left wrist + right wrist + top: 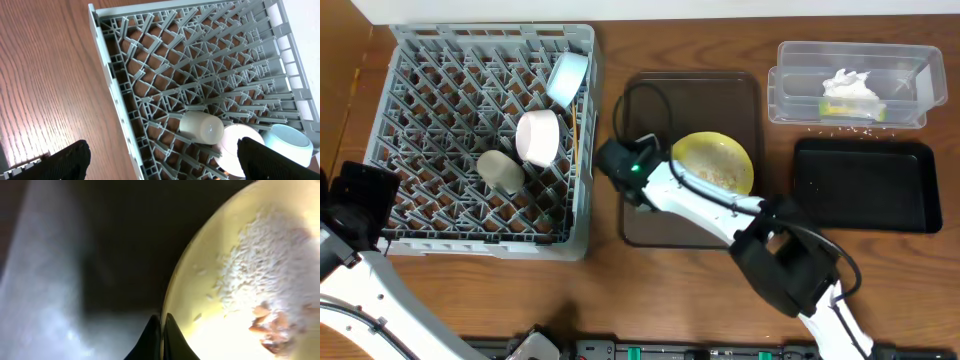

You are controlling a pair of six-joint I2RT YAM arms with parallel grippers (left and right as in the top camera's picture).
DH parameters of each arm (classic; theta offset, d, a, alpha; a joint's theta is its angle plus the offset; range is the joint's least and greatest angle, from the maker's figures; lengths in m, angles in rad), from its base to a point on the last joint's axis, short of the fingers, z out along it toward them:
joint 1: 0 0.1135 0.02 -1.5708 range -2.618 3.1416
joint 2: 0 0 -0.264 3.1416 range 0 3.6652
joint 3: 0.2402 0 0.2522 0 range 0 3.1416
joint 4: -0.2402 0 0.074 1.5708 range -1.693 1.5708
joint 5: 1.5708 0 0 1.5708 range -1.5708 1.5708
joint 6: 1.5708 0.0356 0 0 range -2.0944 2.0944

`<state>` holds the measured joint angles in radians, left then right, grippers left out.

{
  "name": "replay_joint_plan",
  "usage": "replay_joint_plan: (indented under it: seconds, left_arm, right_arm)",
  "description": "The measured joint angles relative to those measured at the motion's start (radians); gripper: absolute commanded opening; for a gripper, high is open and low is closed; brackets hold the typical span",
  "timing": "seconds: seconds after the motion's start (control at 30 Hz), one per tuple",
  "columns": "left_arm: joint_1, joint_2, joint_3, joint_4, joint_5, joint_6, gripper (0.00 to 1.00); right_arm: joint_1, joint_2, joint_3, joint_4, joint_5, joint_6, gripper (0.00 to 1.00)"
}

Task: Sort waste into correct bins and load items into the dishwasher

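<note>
On brown tray (pixel 720 100): yellow plate (pixel 712 162) bearing rice crumbs (pixel 725 178), rim clamped by right gripper (pixel 161 326); left gripper (pixel 165 162) jaws wide apart above rack (pixel 440 100).

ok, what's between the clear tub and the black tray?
Overhead: a scatter of rice crumbs on the table strip between clear tub and black tray.

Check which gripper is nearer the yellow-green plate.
Right. The right gripper is shut at the yellow-green plate's rim; the left gripper hangs open at the dish rack's left side.
</note>
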<state>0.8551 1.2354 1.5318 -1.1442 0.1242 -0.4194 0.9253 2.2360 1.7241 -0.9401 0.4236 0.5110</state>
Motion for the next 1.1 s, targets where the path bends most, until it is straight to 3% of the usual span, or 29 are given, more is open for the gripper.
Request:
replay_joint_plan:
  seconds: [0.3,0.77,1.1]
  left_arm:
    - [0.0,0.0,0.0,0.0,0.0,0.0,0.95]
    - [0.0,0.0,0.0,0.0,0.0,0.0,0.95]
    - [0.0,0.0,0.0,0.0,0.0,0.0,0.95]
  right_arm:
    - [0.111,0.0,0.026,-0.031,0.068,-0.023,0.01]
    - [0.126,0.016,0.029,-0.148,0.25,-0.023,0.01]
    - [0.085,0.016,0.113,-0.297,0.291,0.108,0.01]
